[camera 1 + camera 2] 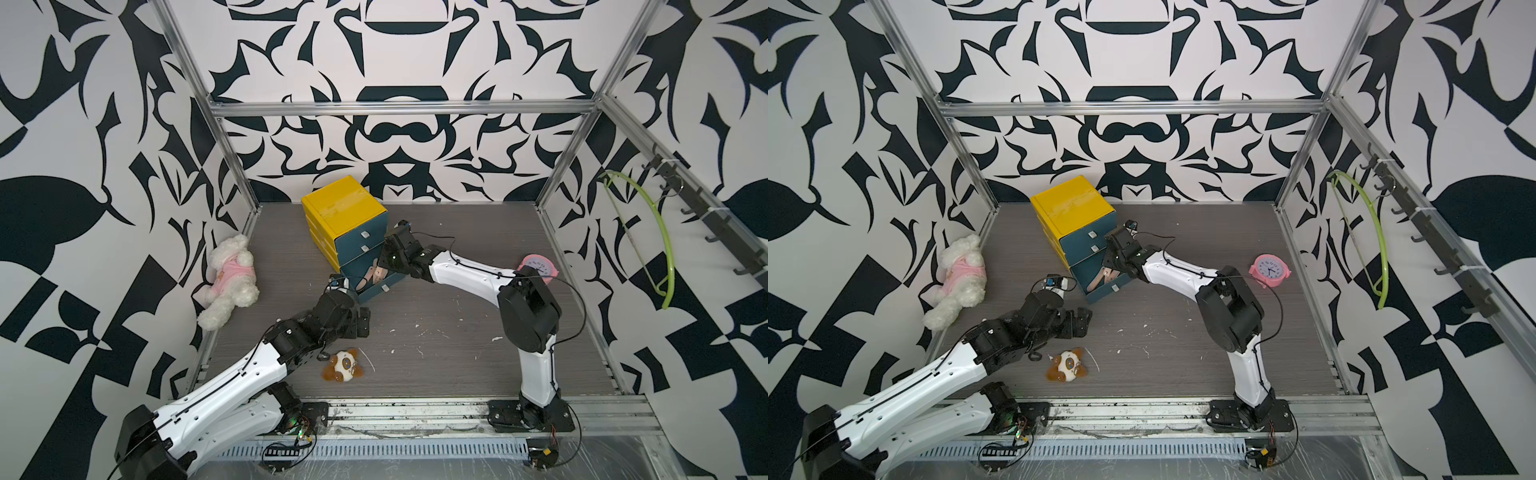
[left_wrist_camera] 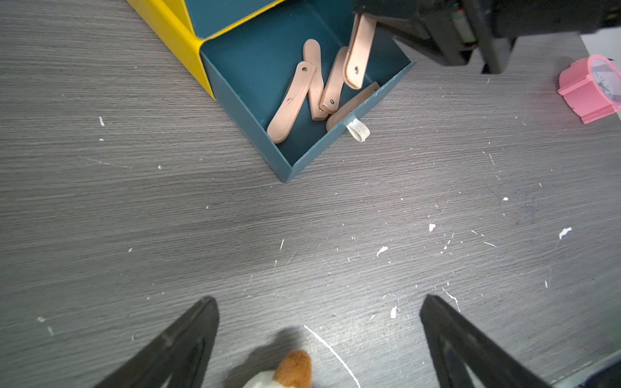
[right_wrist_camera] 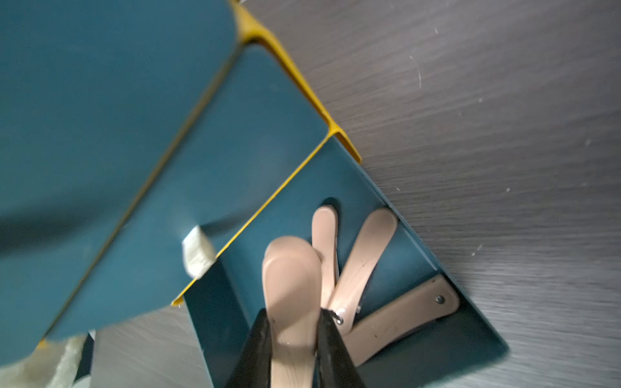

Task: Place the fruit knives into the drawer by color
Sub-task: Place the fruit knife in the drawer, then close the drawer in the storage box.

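Right gripper (image 3: 294, 315) clamped on a peach fruit knife (image 3: 290, 275), hanging tilted over the open bottom drawer (image 2: 245, 114) of the yellow cabinet (image 1: 340, 208). Four more peach fruit knives (image 2: 292, 104) lying crossed inside that drawer, one along its front wall. Left gripper (image 2: 319, 300) spread wide and empty, over the grey table (image 2: 336, 235), just beside the brown-and-white plush toy (image 1: 343, 365). Pink alarm clock (image 1: 1269, 269) well apart, on the right arm's side.

No text can be read; the pink clock's (image 1: 1269, 270) dial numerals blur.
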`<state>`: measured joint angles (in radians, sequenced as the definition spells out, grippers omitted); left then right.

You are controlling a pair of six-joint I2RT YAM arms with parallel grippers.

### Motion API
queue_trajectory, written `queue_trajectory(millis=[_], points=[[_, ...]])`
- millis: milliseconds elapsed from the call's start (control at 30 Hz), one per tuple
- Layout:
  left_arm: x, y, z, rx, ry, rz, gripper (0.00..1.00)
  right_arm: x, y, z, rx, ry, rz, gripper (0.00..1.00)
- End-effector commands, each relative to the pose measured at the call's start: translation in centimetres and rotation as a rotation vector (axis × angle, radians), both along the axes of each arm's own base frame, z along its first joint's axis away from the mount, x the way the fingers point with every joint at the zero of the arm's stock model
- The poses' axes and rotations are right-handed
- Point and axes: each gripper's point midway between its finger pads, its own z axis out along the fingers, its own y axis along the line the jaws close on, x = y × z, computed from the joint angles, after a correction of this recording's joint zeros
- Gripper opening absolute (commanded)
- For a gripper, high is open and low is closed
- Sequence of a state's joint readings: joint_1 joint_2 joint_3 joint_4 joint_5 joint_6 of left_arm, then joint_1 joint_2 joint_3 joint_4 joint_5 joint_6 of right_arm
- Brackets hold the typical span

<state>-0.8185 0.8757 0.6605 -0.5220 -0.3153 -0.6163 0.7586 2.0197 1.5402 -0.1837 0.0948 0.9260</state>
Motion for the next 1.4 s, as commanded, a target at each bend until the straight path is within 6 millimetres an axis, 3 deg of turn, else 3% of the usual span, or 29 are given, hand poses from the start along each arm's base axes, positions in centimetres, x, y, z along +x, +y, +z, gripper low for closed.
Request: queue_trajectory(millis=[0,167,367,467,733,900,1067,1233,1367], points=[[-0.2,0.6,0.5,0.006,0.000,0.019,0.99,1.6,1.3,4.3,0.124,-0.058,-0.057,0.32],[0.1,0.7,1.8,0.004,-0.031,0.017,0.99,1.8,1.5,5.5,0.134,-0.081,-0.038,0.44],[1.0,0.3,4.1,0.022,-0.078,0.005,0.99,0.6,0.5,8.0,0.141,-0.127,-0.008,0.44],[1.9,0.0,6.3,0.022,-0.124,0.001,0.99,-0.6,-0.2,8.4,0.150,-0.126,0.012,0.42],[6.6,0.8,13.7,-0.014,-0.229,0.099,0.99,-4.7,-3.5,7.3,0.139,-0.105,0.029,0.32],[10.6,3.1,15.9,0.031,-0.259,0.218,0.99,-6.9,-5.7,5.6,0.123,-0.072,0.016,0.28],[15.1,5.4,16.2,0.052,-0.250,0.315,0.99,-8.0,-6.8,3.4,0.099,-0.032,0.004,0.25],[19.3,7.0,13.1,0.146,-0.180,0.392,0.99,-8.1,-6.6,1.5,0.092,0.006,-0.001,0.24],[20.8,7.1,10.8,0.190,-0.121,0.404,0.99,-7.9,-6.1,0.2,0.097,0.036,-0.007,0.25]])
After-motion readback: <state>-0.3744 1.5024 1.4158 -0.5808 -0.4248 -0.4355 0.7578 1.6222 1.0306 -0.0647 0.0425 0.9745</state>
